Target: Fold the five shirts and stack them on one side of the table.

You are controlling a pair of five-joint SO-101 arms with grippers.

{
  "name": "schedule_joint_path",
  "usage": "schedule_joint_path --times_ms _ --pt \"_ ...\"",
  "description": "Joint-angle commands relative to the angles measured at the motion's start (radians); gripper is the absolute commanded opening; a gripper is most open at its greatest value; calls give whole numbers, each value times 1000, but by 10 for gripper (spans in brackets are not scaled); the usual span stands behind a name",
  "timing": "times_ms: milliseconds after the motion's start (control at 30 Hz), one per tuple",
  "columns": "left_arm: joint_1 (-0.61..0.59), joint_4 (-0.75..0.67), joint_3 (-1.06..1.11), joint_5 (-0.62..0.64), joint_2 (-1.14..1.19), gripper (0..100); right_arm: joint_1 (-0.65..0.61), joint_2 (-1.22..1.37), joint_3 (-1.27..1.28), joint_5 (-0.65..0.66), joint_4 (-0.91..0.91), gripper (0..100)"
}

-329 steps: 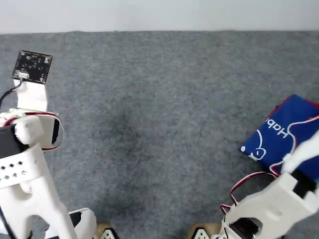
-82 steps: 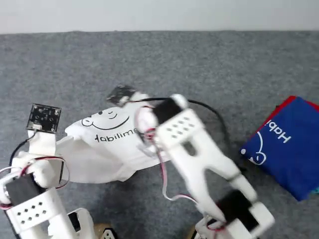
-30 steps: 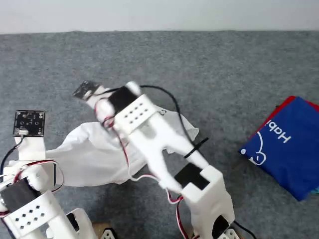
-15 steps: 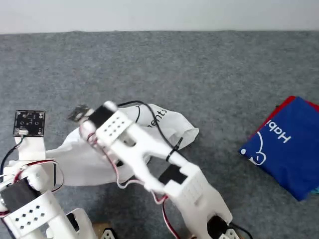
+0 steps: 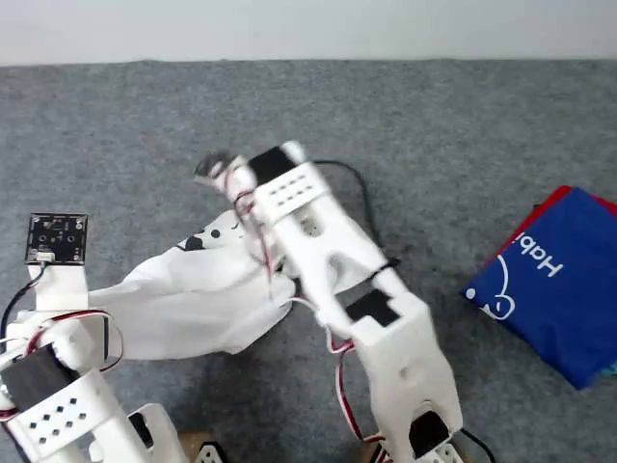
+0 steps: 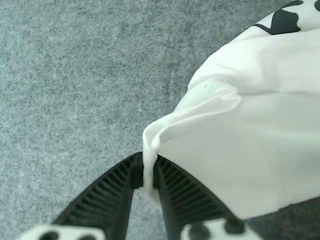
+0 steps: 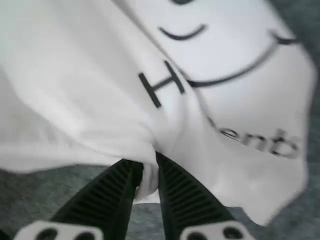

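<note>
Pinching white shirt (image 5: 183, 299) are left gripper (image 6: 146, 167), right gripper (image 7: 146, 170).

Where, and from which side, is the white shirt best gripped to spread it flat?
Probably at its outer edges, coming in from beyond the cloth. The white shirt lies bunched, and a thin edge fold fits between jaws, as the left gripper and right gripper show.

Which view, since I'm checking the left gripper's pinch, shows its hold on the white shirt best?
Left wrist view: the left gripper is shut on a fold of the white shirt. The high view shows the shirt running toward that arm; the right wrist view, the right gripper pinching it.
</note>
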Motion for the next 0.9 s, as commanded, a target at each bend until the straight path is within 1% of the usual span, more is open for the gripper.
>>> schedule_joint_path --times_ms 0,167,333,400,500,600,667,867 --pt "-2 -6 -7 6 -12 13 65 -151 -51 74 42 11" --pt "-2 -37 -7 6 -12 13 122 -259 -32 152 44 10" --pt "-2 -38 -5 8 -12 13 147 -236 92 222 41 12" --pt "-2 -37 -5 8 -12 13 148 -191 106 224 39 32" --pt "-2 -34 -5 8 -12 13 157 -125 60 212 39 103" --pt "-2 -32 -5 8 -12 13 159 -111 -32 160 44 107" --pt "-2 -32 -5 9 -12 13 157 -136 -57 158 44 107" --pt "-2 -32 -5 11 -12 13 110 -263 28 158 45 106"
